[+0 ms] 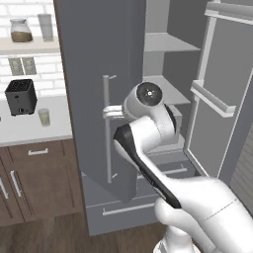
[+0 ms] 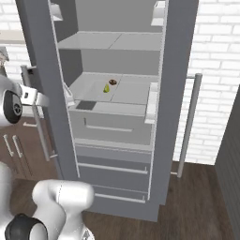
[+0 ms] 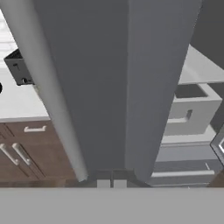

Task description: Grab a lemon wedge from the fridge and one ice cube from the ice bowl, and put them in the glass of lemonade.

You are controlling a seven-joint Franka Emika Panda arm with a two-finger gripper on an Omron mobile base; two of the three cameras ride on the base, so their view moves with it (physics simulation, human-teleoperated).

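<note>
1. The fridge [image 2: 122, 140] is seen with both doors swung open; its shelves and lower drawers are exposed.
2. The lemon wedge [image 2: 107, 88] is located on the middle shelf inside the fridge, just beside a small dark round item [image 2: 113, 82], towards the far part of the shelf.
3. The gripper [image 3: 111, 183] is seen in the hand view with its two finger tips drawn together, nothing held between them. It is placed close to the edge of the left fridge door [image 1: 99, 94], next to the vertical bar handle [image 1: 106, 128].
4. The glass of lemonade [image 1: 44, 117] is found on the pale counter [image 1: 29, 129] to the left of the fridge, just near of the black toaster [image 1: 21, 97] and apart from it.
5. On the wall shelf [image 1: 29, 45] above the counter, a jar of brown stuff [image 1: 21, 30] and a taller clear glass [image 1: 46, 26] are noted side by side.
6. Dark brown cabinets [image 1: 34, 178] with silver handles are recorded below the counter.
7. A pull-out bin [image 2: 110, 123] is observed below the middle shelf, with its front drawn near.
</note>
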